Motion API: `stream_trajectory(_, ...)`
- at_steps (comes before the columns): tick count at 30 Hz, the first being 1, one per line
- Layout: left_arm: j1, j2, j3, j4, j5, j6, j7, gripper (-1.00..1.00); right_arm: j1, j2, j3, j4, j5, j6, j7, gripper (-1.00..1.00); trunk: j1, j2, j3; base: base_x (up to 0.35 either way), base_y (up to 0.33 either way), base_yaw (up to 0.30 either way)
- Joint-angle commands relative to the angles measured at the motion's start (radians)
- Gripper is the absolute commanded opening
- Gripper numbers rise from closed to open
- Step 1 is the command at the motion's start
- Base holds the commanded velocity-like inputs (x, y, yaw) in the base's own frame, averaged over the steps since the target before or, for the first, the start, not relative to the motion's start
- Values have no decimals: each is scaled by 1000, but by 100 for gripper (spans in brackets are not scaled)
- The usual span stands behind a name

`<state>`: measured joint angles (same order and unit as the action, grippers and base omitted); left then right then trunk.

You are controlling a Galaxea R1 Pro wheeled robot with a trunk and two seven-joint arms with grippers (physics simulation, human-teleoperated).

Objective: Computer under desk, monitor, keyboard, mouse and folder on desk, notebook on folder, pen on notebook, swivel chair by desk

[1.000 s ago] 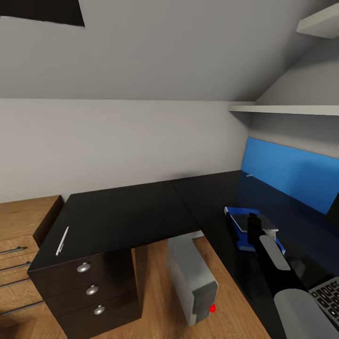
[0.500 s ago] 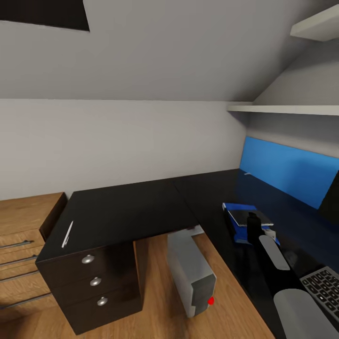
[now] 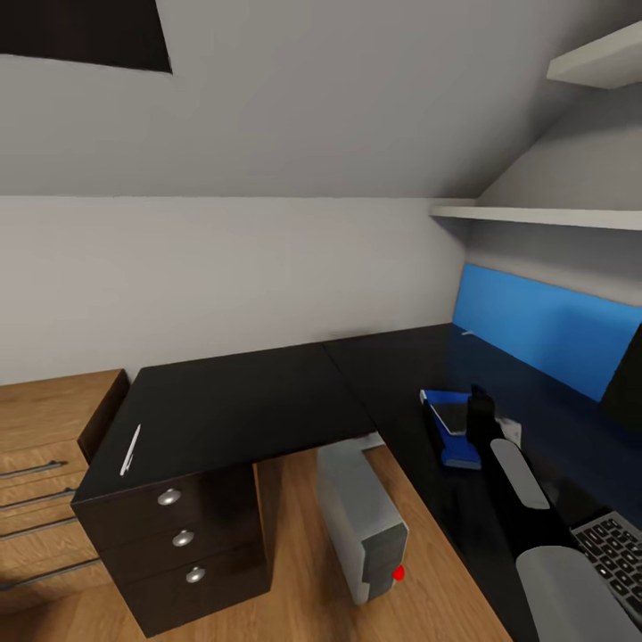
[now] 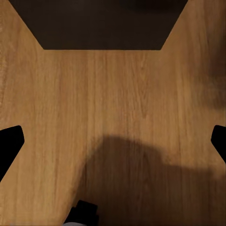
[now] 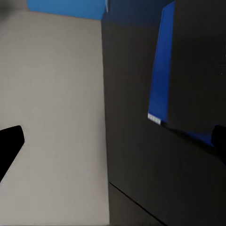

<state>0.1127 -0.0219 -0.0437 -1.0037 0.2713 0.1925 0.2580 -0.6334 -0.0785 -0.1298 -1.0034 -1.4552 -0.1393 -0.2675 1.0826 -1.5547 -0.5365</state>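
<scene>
On the black-topped L-shaped desk [image 3: 267,401] we see the flat bright-blue folder [image 3: 450,437] carrying the thin grey notebook [image 3: 450,415], our right gripper [image 3: 481,408] hovering over them with fingers spread, our left gripper's fingertips [image 4: 10,141] wide apart above the wood plank floor [image 4: 117,117].

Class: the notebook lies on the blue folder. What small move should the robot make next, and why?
Probably pull the right gripper back and start turning toward the pen. The notebook already lies on the folder, the gripper is open over it, and the pen lies apart on the desk's other wing, above the drawers.
</scene>
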Motion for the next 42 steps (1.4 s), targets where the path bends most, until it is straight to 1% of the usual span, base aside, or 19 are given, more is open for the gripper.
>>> stream_trajectory(1,1,0,-2,-3,9,4,7,100,0,2,1,-10,-11,-6,6,100,-4,7,2,0,0,0)
stream_trajectory(10,1,0,-4,0,9,5,9,100,1,4,2,-17,-12,-6,11,100,-38,70,31,0,0,0)
stream_trajectory(11,0,0,-4,37,7,5,10,100,1,47,29,-18,0,-9,15,100,-42,77,34,0,0,52)
stream_trajectory(13,0,0,-4,39,6,5,10,100,1,55,45,-18,17,-10,16,100,-50,91,42,0,0,82)
stream_trajectory(14,0,0,-4,40,6,5,11,100,1,77,85,-17,90,-11,16,100,-54,98,46,0,0,165)
stream_trajectory(17,0,0,-4,40,6,5,12,100,1,94,102,-16,134,-11,16,100,-65,119,59,0,0,172)
stream_trajectory(18,0,0,-4,40,6,5,12,100,1,106,111,-14,166,-12,16,100,-69,126,63,0,0,180)
stream_trajectory(19,0,0,-4,40,6,5,12,100,1,112,115,-13,183,-12,16,100,-73,133,68,0,0,182)
stream_trajectory(20,0,1,-4,40,5,5,12,100,1,131,126,-9,241,-12,16,100,-77,140,72,0,0,187)
stream_trajectory(22,0,1,-4,40,6,5,12,100,1,146,134,-6,285,-12,16,100,-84,154,80,0,0,189)
stream_trajectory(23,0,2,-4,41,6,5,12,100,1,164,140,-3,342,-12,16,100,-84,154,82,0,0,192)
stream_trajectory(25,0,2,-4,41,6,5,12,100,1,181,145,2,397,-12,15,100,-84,154,84,0,0,196)
stream_trajectory(27,0,2,-4,41,6,5,12,100,1,193,149,10,442,-12,15,100,-84,154,85,0,0,201)
stream_trajectory(28,0,2,-4,42,6,5,12,100,1,203,154,19,476,-13,15,100,-84,154,86,0,0,200)
stream_trajectory(29,0,2,-4,42,6,5,12,100,1,207,158,24,489,-13,15,100,-84,154,86,0,0,188)
stream_trajectory(31,0,2,-4,42,6,5,12,100,1,221,185,37,521,-13,15,100,-84,154,87,0,0,113)
stream_trajectory(35,0,2,-4,42,6,5,12,100,1,226,223,42,534,-11,13,100,-84,154,87,0,0,52)
stream_trajectory(36,0,2,-4,42,5,5,12,100,1,229,258,45,540,-12,11,100,-84,154,87,0,0,15)
stream_trajectory(42,-1,2,-4,42,5,5,12,100,1,229,285,45,545,-12,8,100,-84,154,88,0,0,7)
